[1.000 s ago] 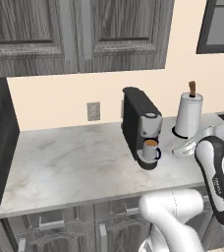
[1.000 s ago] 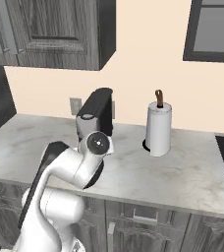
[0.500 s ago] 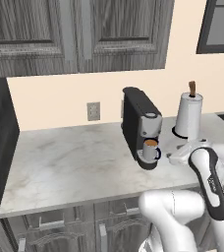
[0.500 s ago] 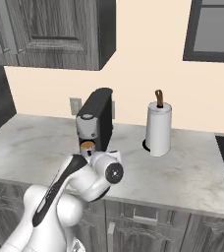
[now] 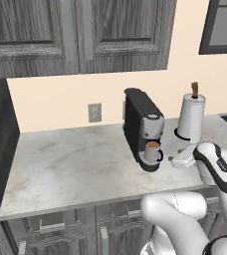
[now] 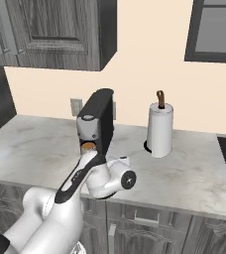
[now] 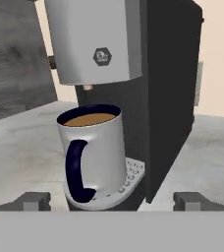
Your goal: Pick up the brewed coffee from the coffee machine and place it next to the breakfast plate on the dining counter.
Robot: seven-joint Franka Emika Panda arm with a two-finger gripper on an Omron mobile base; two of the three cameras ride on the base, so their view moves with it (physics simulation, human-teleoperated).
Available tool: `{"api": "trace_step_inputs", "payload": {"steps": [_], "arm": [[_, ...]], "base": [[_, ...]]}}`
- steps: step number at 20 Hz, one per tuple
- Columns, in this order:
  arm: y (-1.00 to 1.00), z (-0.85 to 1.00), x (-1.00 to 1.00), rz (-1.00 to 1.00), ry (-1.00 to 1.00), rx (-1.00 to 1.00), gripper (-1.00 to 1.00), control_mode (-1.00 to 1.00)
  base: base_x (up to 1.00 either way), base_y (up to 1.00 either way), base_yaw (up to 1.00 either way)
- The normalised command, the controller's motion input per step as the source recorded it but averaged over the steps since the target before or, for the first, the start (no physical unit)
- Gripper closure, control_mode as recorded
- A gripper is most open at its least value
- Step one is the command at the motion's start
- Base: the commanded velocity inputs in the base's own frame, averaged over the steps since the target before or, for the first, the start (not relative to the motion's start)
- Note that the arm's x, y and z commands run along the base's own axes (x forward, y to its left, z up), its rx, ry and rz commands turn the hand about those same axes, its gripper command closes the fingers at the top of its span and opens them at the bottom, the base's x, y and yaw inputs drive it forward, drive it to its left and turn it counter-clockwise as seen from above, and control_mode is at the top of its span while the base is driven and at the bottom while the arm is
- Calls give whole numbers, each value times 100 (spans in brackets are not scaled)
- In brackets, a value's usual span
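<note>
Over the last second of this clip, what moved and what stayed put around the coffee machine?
The arm swung lower and in toward the coffee machine, so the gripper now faces the brewed coffee with fingertips spread wide on either side of it, nothing grasped. The mug is unmoved on the drip tray under the spout; the paper-towel roll and the counter are as before.

We are in a home kitchen. Ahead of the pincer a coffee machine stands on a marble counter, dark wood cabinets above and a paper-towel roll beyond.
</note>
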Motion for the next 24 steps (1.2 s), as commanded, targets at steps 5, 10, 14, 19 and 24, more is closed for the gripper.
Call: {"api": "trace_step_inputs", "payload": {"steps": [5, 10, 14, 19, 24], "arm": [[22, 0, -27, 11, -22, 4, -100, -100], [60, -13, 0, 7, -5, 0, -100, -100], [57, -15, 10, 7, 0, 0, -100, -100], [0, 0, 29, 0, 1, 2, -100, -100], [4, -15, 31, 0, 6, 0, -100, -100]], "base": [[0, 0, 0], [0, 0, 0], [0, 0, 0], [0, 0, 0], [0, 0, 0]]}}
